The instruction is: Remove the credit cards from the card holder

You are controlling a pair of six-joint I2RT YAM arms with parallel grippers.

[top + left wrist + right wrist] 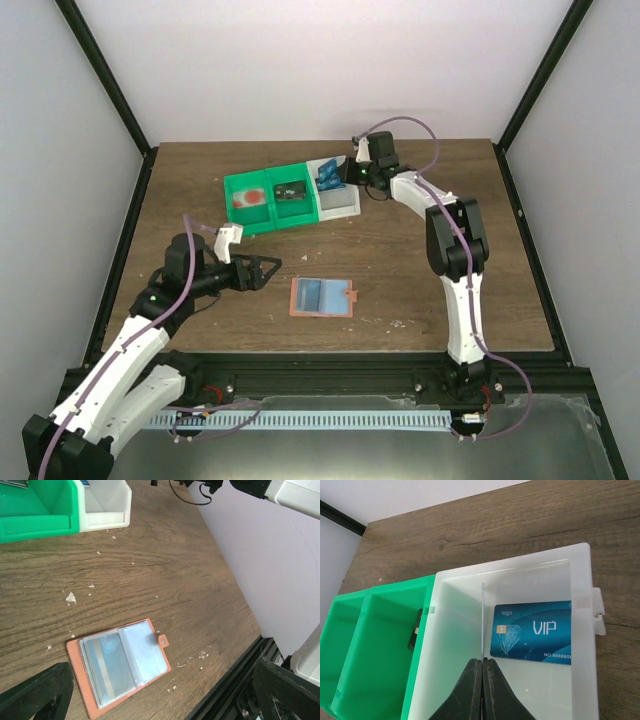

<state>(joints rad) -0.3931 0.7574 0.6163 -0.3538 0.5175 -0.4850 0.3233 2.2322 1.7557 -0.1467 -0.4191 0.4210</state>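
Observation:
The salmon-pink card holder [322,297] lies open on the table, pale blue inner face up, tab on the right. In the left wrist view [120,665] a card with a pale stripe shows under its clear sleeve. My left gripper [268,268] is open and empty just left of it, its fingers [35,695] apart. My right gripper [483,661] is shut on a thin card [483,620] seen edge-on, held over the white bin [510,567]. A blue VIP card [532,632] lies flat in that bin. A dark card [415,630] leans in the green bin.
The green bin [265,200] and white bin [340,203] stand side by side at the back middle. A red-and-white item [248,199] lies in the green bin's left compartment. Small pale crumbs [71,598] are scattered on the wood. The table's near edge has a black rail [225,695].

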